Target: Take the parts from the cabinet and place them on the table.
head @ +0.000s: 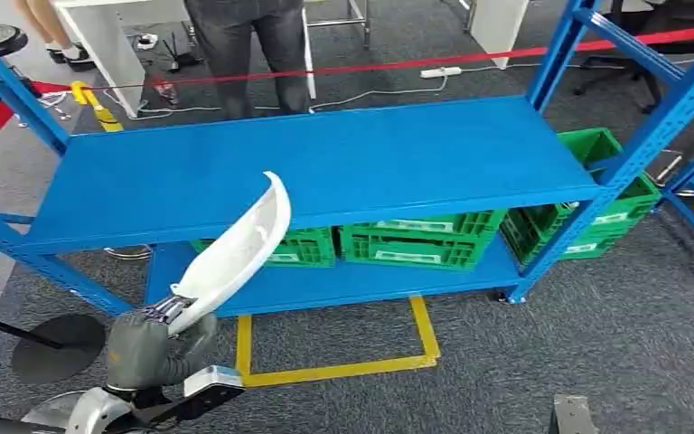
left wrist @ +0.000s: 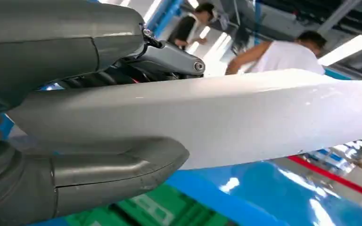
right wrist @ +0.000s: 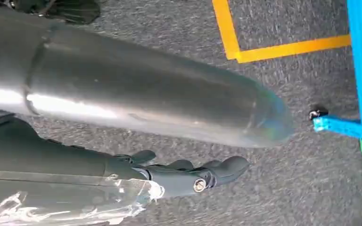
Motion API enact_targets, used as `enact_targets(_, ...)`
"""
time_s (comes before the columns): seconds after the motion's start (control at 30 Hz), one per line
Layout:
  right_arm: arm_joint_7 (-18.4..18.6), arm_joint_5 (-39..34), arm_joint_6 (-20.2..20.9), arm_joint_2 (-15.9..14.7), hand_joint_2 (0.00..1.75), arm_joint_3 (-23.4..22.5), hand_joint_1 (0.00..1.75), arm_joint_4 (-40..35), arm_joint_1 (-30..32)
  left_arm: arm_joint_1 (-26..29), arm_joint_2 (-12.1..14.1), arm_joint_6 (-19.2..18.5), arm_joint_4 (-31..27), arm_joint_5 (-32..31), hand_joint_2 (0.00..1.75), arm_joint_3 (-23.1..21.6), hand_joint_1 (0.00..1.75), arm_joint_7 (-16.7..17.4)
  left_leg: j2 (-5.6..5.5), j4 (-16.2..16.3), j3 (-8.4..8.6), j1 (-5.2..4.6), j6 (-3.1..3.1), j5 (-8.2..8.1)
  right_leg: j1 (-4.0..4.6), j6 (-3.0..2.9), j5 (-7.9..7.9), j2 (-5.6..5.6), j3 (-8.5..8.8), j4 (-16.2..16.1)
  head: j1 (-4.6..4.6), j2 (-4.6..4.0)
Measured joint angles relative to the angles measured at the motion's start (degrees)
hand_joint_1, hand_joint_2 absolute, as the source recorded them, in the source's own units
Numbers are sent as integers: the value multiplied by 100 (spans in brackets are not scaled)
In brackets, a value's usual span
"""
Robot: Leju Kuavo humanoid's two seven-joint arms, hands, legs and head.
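White curved part point(head: 239, 249) sits clamped in the left hand point(head: 149, 348), whose thick grey thumb point(left wrist: 118, 172) presses one face of the glossy shell while the darker fingers point(left wrist: 169, 56) close over the other, as the left wrist view shows up close. From that grip the part rises slantwise away from the hand, its pointed tip in front of the near edge of the blue shelf point(head: 325, 167) in the head view, not resting on the board. The right hand point(right wrist: 188, 176) hangs over grey carpet point(right wrist: 311, 197); its dark fingers lie nearly straight, a little apart, with nothing between them. Under the top board of the blue rack, green crates point(head: 416, 240) stand in a row on the lower board, and more green crates point(head: 596, 194) sit past the rack's right post. Yellow tape point(head: 343, 366) marks a square on the carpet before the rack; a corner of that tape point(right wrist: 245, 52) and a blue rack foot point(right wrist: 344, 127) appear in the right wrist view. Beyond the rack a red barrier band point(head: 470, 59) stretches across, with a person's dark trouser legs point(head: 248, 50) standing just behind it and cables lying on the floor
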Motion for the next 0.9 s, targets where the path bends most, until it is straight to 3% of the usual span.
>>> enact_targets(0.03,-33,11,26,4,0,-26,0,0,12,-15,0,-2,46,41,175,0,175,-42,-2,430,-106,4,-9,-228,2,-1,70,46,-95,4,0,0)
enact_targets(0.07,-61,22,53,7,0,-51,0,0,37,-31,-4,-4,84,90,175,-2,175,-75,-3,753,-155,4,-10,-317,3,3,137,89,-187,7,-2,0)
enact_targets(0.1,-94,41,83,9,0,-74,0,0,68,-42,-11,-11,120,140,175,-2,175,-105,-5,820,-97,4,-4,-242,3,11,202,126,-276,8,0,0)
enact_targets(0.13,-127,57,109,9,0,-105,0,-2,93,-58,-15,-40,158,199,175,-2,175,-143,-9,662,74,4,15,-60,2,30,266,173,-359,8,-2,0)
enact_targets(0.2,-164,70,138,24,0,-169,0,-31,120,-104,-35,-74,217,252,175,-2,175,-186,-107,-195,692,5,78,302,-2,78,392,282,-501,8,0,0)
enact_targets(0.23,-177,74,168,33,0,-201,0,-55,122,-139,-48,-116,243,280,175,-4,175,-217,-312,-715,1046,11,118,271,-15,103,451,321,-540,11,0,0)
enact_targets(0.27,-184,89,203,42,0,-223,0,-96,126,-170,-63,-140,269,297,175,-9,175,-249,-421,-1100,1278,24,158,130,15,133,508,370,-594,17,8,0)
enact_targets(0.3,-190,109,245,55,0,-256,0,-131,137,-210,-79,-164,300,306,175,-11,175,-278,-395,-1093,1226,-4,153,136,-11,171,583,404,-600,-20,13,0)
enact_targets(0.37,-192,123,291,70,0,-335,0,-166,198,-276,-109,-186,354,317,175,-13,175,-304,-322,-1101,1189,-38,219,206,-40,271,709,493,-610,-104,-9,0)
enact_targets(0.4,-192,122,295,68,0,-361,0,-181,248,-301,-127,-192,374,323,175,-15,175,-313,-241,-1146,1137,-2,261,301,-27,308,759,517,-710,-134,-15,0)
enact_targets(0.43,-192,122,295,81,0,-385,0,-188,277,-333,-146,-212,396,335,175,-15,175,-322,-200,-1156,1073,18,299,370,-25,304,600,341,-715,-62,-2,0)
enact_targets(0.47,-195,127,297,92,0,-385,0,-190,296,-331,-172,-219,413,348,175,-18,175,-324,-165,-1156,983,17,338,437,-26,319,236,166,-849,192,44,0)
enact_targets(0.53,-195,129,297,96,0,-389,0,-214,286,-329,-177,-221,444,348,175,-17,175,-328,-43,-1146,817,5,348,573,-29,385,-458,47,-1118,1117,46,0)
enact_targets(0.57,-195,129,297,98,0,-404,0,-234,284,-334,-183,-221,470,348,175,-18,175,-328,19,-1142,729,0,350,638,-29,410,-602,47,-1196,1558,44,0)
enact_targets(0.6,-195,129,297,96,0,-429,0,-240,285,-335,-188,-221,492,348,175,-17,175,-328,81,-1140,646,-3,345,700,-29,424,-540,46,-1165,1777,44,0)
enact_targets(0.67,-195,131,381,96,0,-455,0,-254,296,-338,-190,-223,529,348,175,-17,175,-335,188,-1123,489,-6,323,818,-27,428,-123,33,-757,1504,44,0)
enact_targets(0.7,-195,146,433,96,0,-468,0,-262,294,-345,-192,-242,542,348,175,-17,175,-348,234,-1109,420,-6,303,867,-27,424,18,-16,-405,1098,41,0)
enact_targets(0.73,-195,158,461,98,0,-474,0,-286,285,-360,-195,-258,553,348,175,-17,175,-357,268,-1078,372,-12,271,913,-24,420,-28,-168,52,534,44,0)
enact_targets(0.77,-195,168,505,105,0,-477,0,-315,261,-361,-208,-269,558,348,175,-17,175,-368,304,-1035,333,-53,244,938,-9,425,-270,-385,562,-60,59,0)
enact_targets(0.8,-197,179,529,107,0,-498,0,-348,232,-387,-210,-284,566,363,175,-13,175,-383,370,-1017,323,-57,213,986,13,333,-349,-332,565,-238,28,0)
enact_targets(0.87,-197,188,562,118,0,-555,0,-363,257,-425,-236,-361,586,387,175,-15,175,-409,468,-1033,323,-30,169,1080,36,252,-303,-238,437,-187,57,0)
enact_targets(0.9,-197,188,592,124,0,-594,0,-374,298,-427,-245,-408,588,409,175,-17,175,-427,507,-1032,322,-28,125,1116,30,180,-253,-212,385,-193,70,0)
